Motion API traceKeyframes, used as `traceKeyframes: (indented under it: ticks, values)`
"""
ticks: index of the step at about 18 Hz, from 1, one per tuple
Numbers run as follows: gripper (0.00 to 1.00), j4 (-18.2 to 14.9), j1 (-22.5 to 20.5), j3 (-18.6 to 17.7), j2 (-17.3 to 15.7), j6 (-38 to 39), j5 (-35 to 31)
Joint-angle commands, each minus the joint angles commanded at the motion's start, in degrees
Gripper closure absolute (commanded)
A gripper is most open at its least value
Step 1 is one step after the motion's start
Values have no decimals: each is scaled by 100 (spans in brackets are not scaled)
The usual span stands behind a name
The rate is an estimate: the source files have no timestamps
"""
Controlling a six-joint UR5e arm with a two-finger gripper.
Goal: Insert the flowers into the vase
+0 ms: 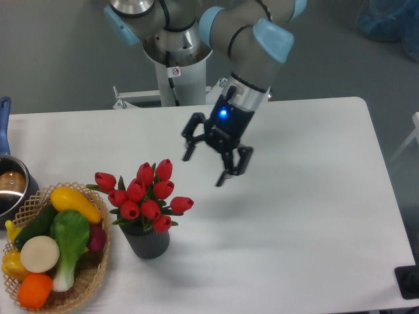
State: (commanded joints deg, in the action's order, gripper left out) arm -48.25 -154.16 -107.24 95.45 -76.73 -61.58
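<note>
The table (308, 216) looks smooth, matt white. The vase (148, 242) is matt dark grey with fine ribbing. The flowers (145, 193) have glossy, plastic-looking red buds. The basket (91, 278) is rough woven wicker, and its vegetables (55, 245) look like smooth plastic with a slight sheen. The pot (12, 186) is shiny metal. The gripper (206, 167) is matt black, below brushed grey arm links with pale blue plastic caps
</note>
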Motion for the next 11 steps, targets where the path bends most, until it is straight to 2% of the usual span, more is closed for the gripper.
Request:
traceKeyframes:
  ticks: [3,5,7,11]
  values:
    - [0,-18,-184,185,62,-17,-1020]
    - [0,-26,-333,273,175,-17,-1084]
    - [0,-44,-404,466,473,-17,-1163]
    - [0,-53,-370,678,746,-17,-2145]
